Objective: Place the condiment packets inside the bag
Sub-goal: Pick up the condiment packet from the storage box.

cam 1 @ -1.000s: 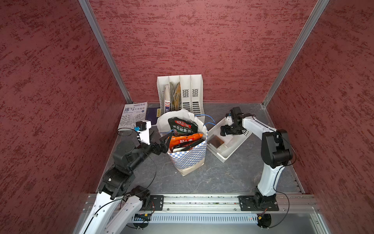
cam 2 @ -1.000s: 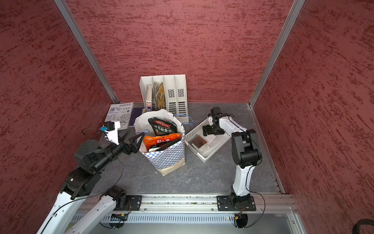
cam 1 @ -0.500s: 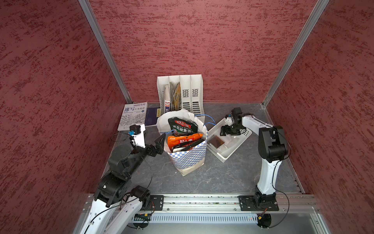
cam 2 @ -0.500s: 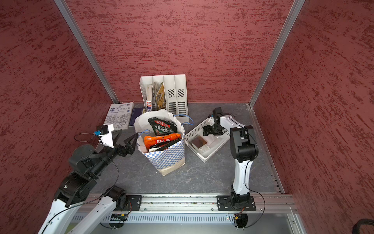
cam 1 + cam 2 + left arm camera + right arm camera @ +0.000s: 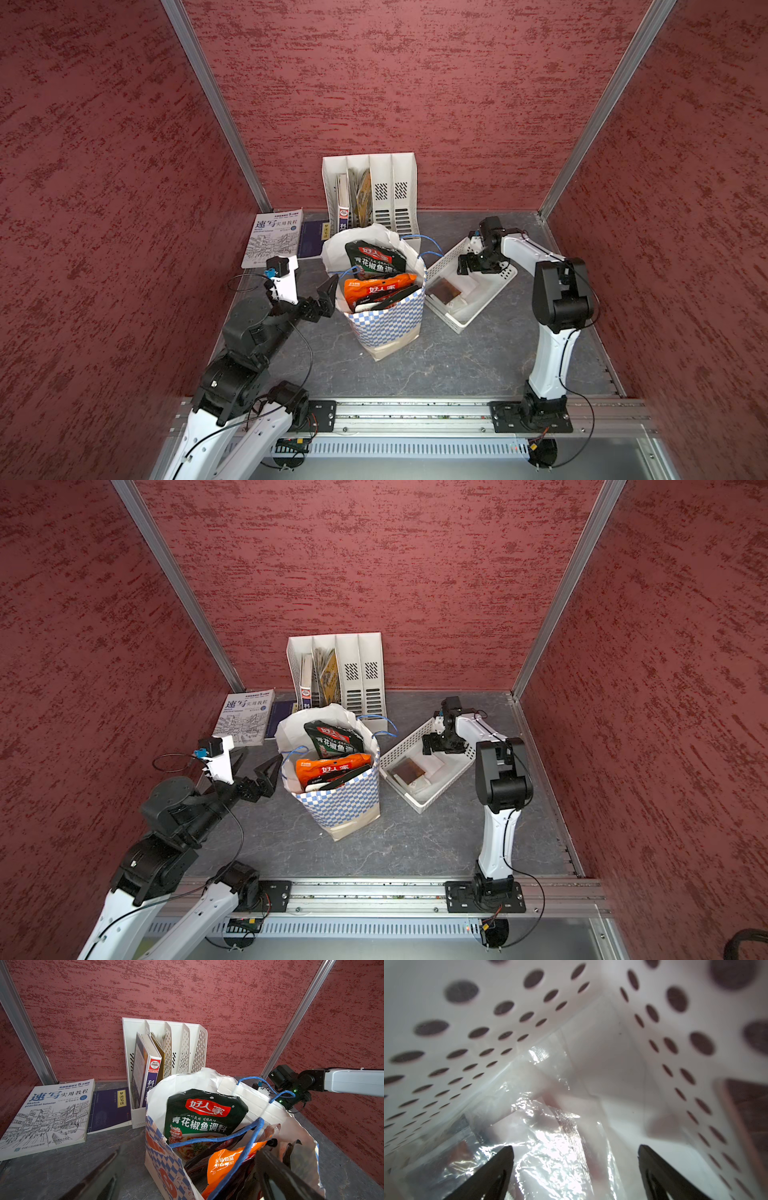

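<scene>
The bag (image 5: 386,328) (image 5: 345,804) stands upright mid-table, white with a blue-checked lower band. Condiment packets stick out of its mouth: a dark green one (image 5: 374,259) (image 5: 203,1113) at the back and an orange one (image 5: 378,286) (image 5: 226,1169) in front. My left gripper (image 5: 311,291) (image 5: 255,762) (image 5: 191,1153) is open and empty beside the bag's left rim. My right gripper (image 5: 467,266) (image 5: 430,744) (image 5: 575,1148) is open, low inside the white perforated basket (image 5: 490,295), just above a glossy clear packet (image 5: 550,1136). A brown packet (image 5: 444,289) also lies in the basket.
A white slotted file rack (image 5: 370,191) with books stands against the back wall behind the bag. A sketch book (image 5: 274,239) and a dark blue book (image 5: 311,241) lie flat at the back left. Red walls close in three sides.
My left gripper has drawn back a little to the left from the bag's rim, still open. The right gripper stays down in the basket; its arm has shifted only slightly.
</scene>
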